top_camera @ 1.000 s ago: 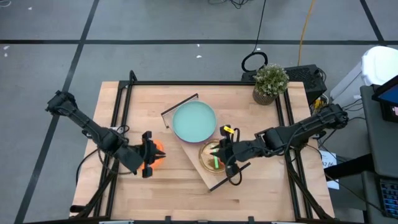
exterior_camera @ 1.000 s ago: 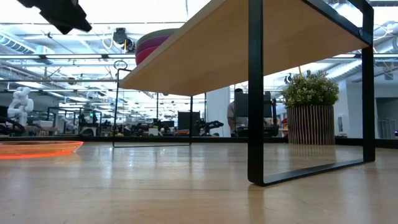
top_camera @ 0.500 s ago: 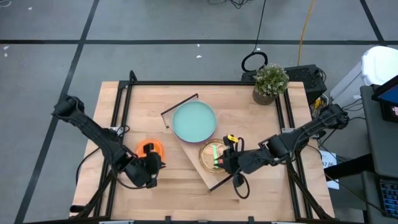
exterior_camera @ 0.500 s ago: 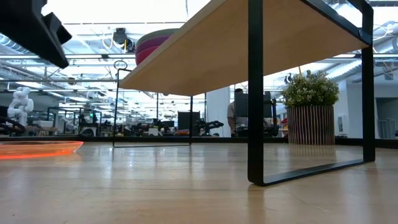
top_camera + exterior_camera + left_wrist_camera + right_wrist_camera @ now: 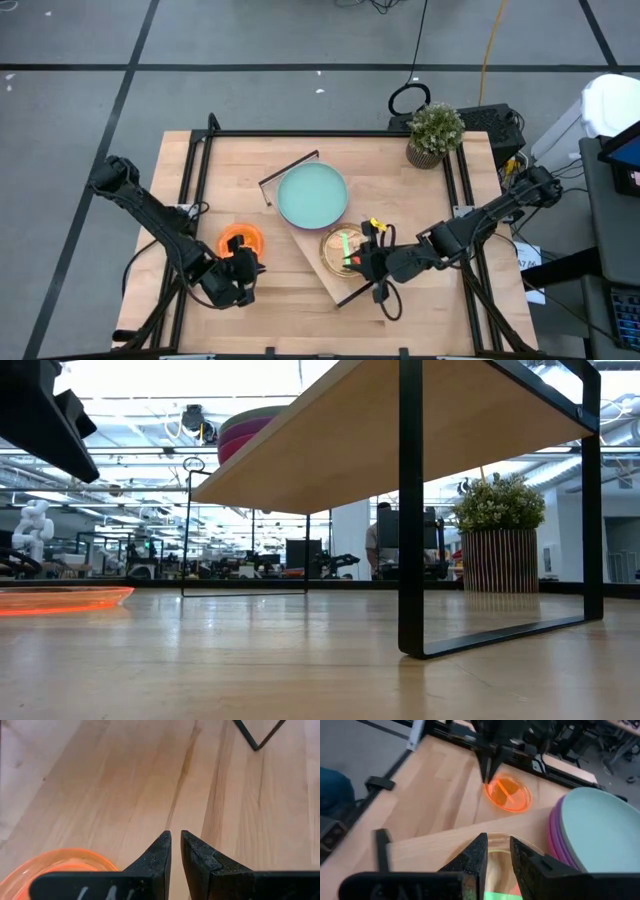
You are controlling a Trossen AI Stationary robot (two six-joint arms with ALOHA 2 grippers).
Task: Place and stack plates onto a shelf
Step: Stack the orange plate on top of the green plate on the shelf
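As you are looking straight down on the counter (image 5: 300, 300), the shelf (image 5: 372, 205) is standing slantwise at its middle, carrying a stack of large plates with the teal plate (image 5: 311, 194) on top and purple and magenta rims showing beneath it in the right wrist view. Beside that stack, toward the front end of the shelf, the small gold-rimmed plate (image 5: 342, 249) is lying on the board.

Your left hand (image 5: 246, 272) is hanging over the bare counter just in front of the orange plate (image 5: 240, 241), which is lying flat on the wood to the left of the shelf. Its fingers (image 5: 161, 855) are standing nearly together with only a thin slit between them, and they are holding nothing; the orange plate is showing just beside them, untouched.

Your right hand (image 5: 366, 258) is hovering at the gold-rimmed plate's right edge, over the shelf's front end. Its fingers (image 5: 475, 857) are showing a narrow gap and are gripping nothing, with the plate's rim lying just beyond the tips.

A potted plant (image 5: 435, 133) is standing at the counter's far right corner, well apart from both hands.
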